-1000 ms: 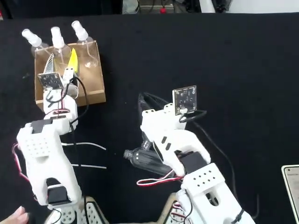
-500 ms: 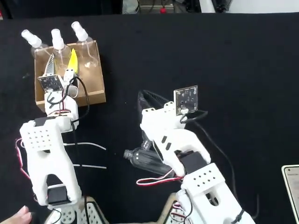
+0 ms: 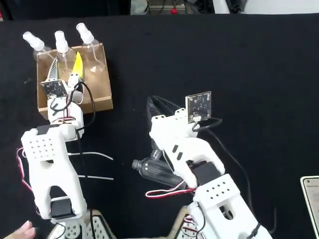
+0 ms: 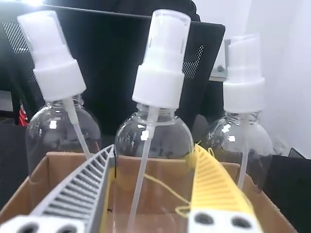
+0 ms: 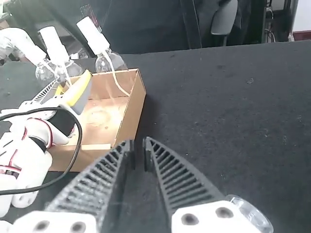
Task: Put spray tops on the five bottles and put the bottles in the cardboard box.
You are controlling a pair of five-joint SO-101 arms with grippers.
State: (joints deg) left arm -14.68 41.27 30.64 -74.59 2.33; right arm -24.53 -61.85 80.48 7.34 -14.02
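Bottles: clear plastic bottles, glossy.
Tops: white plastic spray tops, smooth, semi-gloss.
Box: brown cardboard box, matt.
Table: black cloth table cover, matt, slightly fuzzy.

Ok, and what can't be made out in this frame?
- High view: the lying bottle is mostly under the right arm; whether its neck carries a top is unclear.
- Right wrist view: that bottle is cut off by the frame edge beside the right gripper.
- High view: the left gripper covers part of the cardboard box floor.
- High view: a pale object is cut off by the right edge.
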